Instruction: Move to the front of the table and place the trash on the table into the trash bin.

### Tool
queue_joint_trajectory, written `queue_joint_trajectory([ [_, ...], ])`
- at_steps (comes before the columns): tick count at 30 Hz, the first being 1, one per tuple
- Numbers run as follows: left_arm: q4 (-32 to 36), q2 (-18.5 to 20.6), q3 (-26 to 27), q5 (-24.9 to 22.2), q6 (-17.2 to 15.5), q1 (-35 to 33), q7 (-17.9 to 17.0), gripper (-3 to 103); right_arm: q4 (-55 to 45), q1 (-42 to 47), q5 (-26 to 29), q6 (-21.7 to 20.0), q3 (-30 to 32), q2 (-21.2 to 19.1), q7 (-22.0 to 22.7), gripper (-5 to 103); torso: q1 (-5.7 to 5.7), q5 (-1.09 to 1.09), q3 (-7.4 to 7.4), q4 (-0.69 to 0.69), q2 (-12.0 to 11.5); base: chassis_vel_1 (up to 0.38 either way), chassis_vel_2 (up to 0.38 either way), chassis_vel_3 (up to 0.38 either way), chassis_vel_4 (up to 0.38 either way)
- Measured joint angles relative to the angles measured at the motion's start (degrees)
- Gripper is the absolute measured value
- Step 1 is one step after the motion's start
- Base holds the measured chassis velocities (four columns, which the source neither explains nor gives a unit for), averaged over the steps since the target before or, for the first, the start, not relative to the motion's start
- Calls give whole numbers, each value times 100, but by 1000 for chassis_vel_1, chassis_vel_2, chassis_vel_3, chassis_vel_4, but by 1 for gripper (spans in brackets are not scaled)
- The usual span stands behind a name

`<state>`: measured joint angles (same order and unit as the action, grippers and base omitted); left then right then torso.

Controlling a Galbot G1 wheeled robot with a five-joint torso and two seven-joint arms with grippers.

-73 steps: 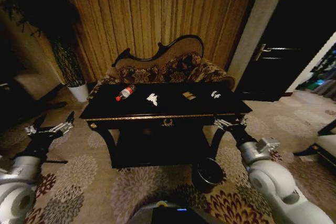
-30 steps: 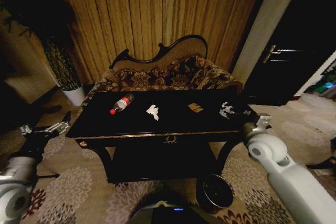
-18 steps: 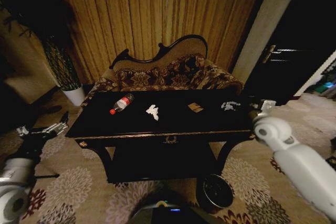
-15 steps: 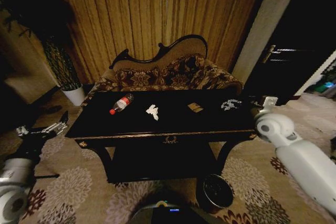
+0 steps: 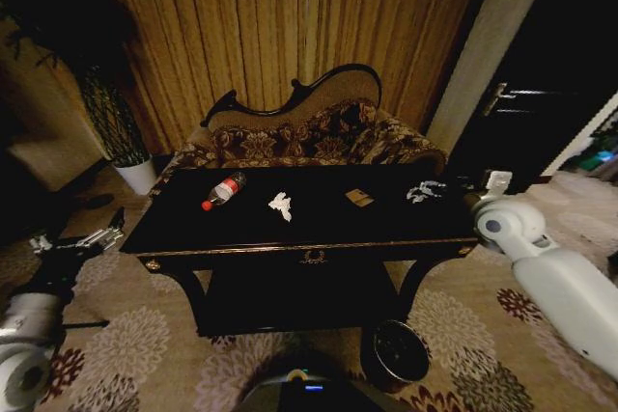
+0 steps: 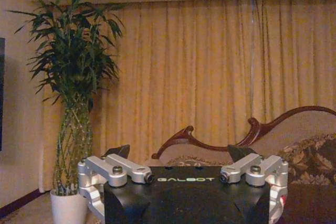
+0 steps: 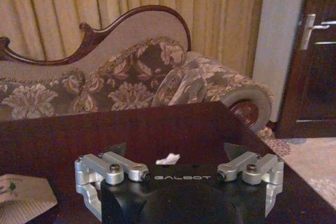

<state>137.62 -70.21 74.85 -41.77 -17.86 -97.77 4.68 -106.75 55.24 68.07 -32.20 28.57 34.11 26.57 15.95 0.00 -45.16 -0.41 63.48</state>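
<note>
The glossy black table (image 5: 241,229) stands right in front of me. On it lie a clear bottle with a red label (image 5: 223,190), a crumpled white paper (image 5: 280,205) and a small tan wrapper (image 5: 359,198). My right gripper (image 5: 428,190) is open and hovers over the table's right end. From the right wrist, a small white paper scrap (image 7: 168,158) lies on the tabletop (image 7: 157,124) ahead, between the spread fingers of that gripper (image 7: 176,149). The tan wrapper (image 7: 21,195) is off to one side. The dark round trash bin (image 5: 399,354) stands on the floor by the table's front right leg. My left gripper (image 5: 82,238) (image 6: 179,152) hangs open, left of the table.
A carved floral sofa (image 5: 319,132) stands close behind the table, before gold curtains. A tall plant in a white pot (image 5: 140,176) is at the back left. A dark door (image 5: 541,103) is to the right. Patterned carpet (image 5: 126,335) covers the floor around the table.
The head view has drawn closer to the table since the earliest frame. My right arm moved from the table's front right corner to above its right end, then its elbow swung outward.
</note>
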Motion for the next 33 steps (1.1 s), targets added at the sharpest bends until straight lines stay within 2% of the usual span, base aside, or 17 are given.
queue_joint_trajectory([
  [11,10,-13,50,0,5,-7,19,100,691,-549,-556,139,-685,267,-470,100,0,0,0,1,0,0,0,0,0],
  [22,-74,31,71,1,6,11,25,100,1257,-1089,-581,134,-1186,441,-439,100,0,0,0,0,0,0,0,0,0],
  [33,-152,46,88,3,63,22,81,100,1473,-1083,-815,32,-1242,429,-437,100,0,1,0,-1,0,0,0,0,0],
])
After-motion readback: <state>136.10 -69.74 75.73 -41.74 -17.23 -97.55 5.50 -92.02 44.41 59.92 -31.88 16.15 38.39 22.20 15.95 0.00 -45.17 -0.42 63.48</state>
